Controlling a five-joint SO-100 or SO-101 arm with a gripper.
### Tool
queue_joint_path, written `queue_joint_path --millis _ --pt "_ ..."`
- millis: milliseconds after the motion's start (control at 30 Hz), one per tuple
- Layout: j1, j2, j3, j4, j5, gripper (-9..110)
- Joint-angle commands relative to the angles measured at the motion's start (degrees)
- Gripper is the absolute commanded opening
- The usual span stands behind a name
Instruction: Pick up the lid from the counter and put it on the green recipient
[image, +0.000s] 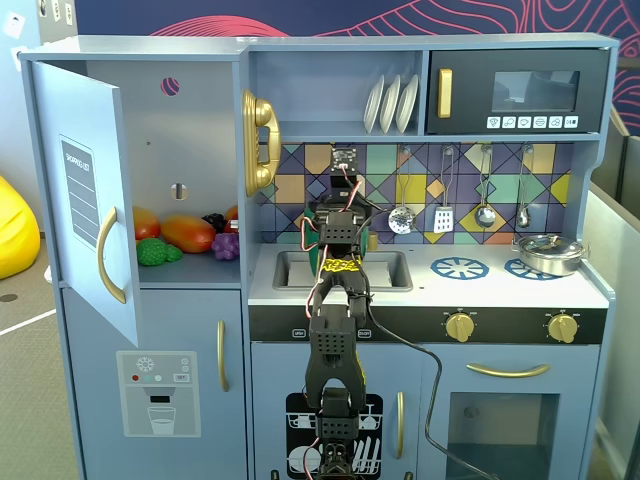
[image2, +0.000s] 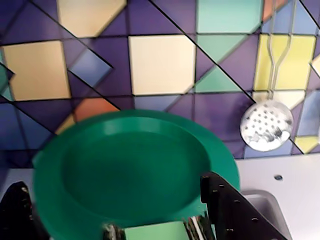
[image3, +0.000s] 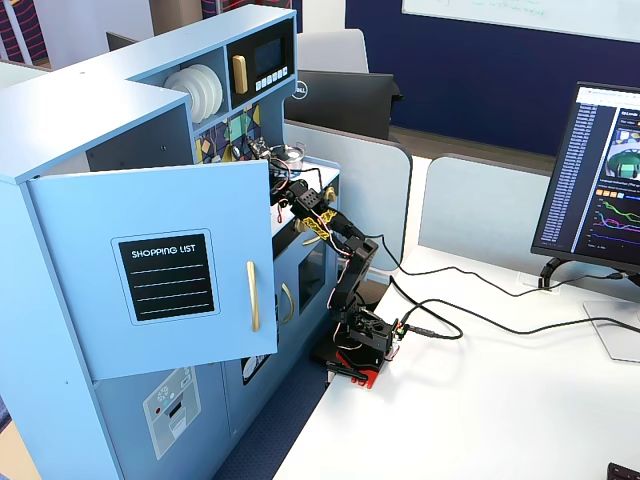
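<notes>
In the wrist view the lid (image2: 135, 170) fills the lower half of the frame, a green disc seen from its hollow side. The gripper (image2: 150, 232) appears to be clenched on its light-green knob at the bottom edge, one dark finger (image2: 235, 210) just right of the rim and the other (image2: 17, 212) at its left. Behind the fingers hangs a slotted spoon (image2: 266, 125) on the tiled wall. In a fixed view the arm (image: 335, 330) reaches over the sink (image: 345, 270); the green recipient is probably hidden behind it.

"SHOPPING LIST" — black panel (image3: 166, 277) on open cupboard door (image3: 150, 300)
</notes>
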Motion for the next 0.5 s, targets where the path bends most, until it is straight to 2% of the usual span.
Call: queue_joint_path --millis 0,200,467 --pt "-2.2 7.03 -1.93 -1.93 -1.58 39" --pt "-2.9 18.98 0.97 2.72 -3.6 37" --pt "0.53 41.31 15.47 17.05 -2.81 36"
